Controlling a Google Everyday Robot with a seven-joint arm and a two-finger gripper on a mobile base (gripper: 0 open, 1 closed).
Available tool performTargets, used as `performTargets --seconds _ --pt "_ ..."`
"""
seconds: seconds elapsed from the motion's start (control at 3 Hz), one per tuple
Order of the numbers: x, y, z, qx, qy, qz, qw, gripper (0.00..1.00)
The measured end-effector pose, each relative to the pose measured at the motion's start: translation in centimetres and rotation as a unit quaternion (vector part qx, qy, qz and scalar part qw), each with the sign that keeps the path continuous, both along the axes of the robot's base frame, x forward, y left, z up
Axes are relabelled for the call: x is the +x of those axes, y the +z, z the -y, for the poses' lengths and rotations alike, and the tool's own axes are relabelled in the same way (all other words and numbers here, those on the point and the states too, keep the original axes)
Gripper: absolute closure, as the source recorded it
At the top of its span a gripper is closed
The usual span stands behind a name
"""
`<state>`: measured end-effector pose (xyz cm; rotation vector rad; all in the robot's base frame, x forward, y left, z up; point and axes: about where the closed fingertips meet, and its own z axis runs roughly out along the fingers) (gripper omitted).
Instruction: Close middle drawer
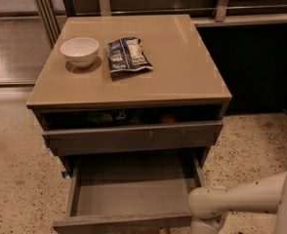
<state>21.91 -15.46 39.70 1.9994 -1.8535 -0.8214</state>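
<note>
- Hanging at the bottom edge, the hand is mostly cut off; can't tell its grip.
- Middle drawer stands open just left of it.
- Farther up-left, the counter carries a white bowl and a snack bag.

On the surface, the bowl sits at the rear left with the packet just to its right. Below, the upper drawer is ajar. Beneath it the middle drawer projects forward. The hand is just beside the middle drawer's front right corner, at the lower edge.
</note>
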Motion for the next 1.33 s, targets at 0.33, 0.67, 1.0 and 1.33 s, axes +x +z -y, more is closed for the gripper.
performTargets --seconds 0.33,0.67,1.0,1.33 --pt "0.0 0.0 0.0 0.000 0.000 0.000 1.0000 1.00" --pt "3.4 0.8 0.6 0.013 -0.021 -0.003 0.9997 1.00" --pt "2.9 0.5 0.4 0.014 -0.017 -0.006 0.9997 1.00" --pt "1.9 -0.3 0.2 0.017 -0.009 -0.012 0.9998 1.00"
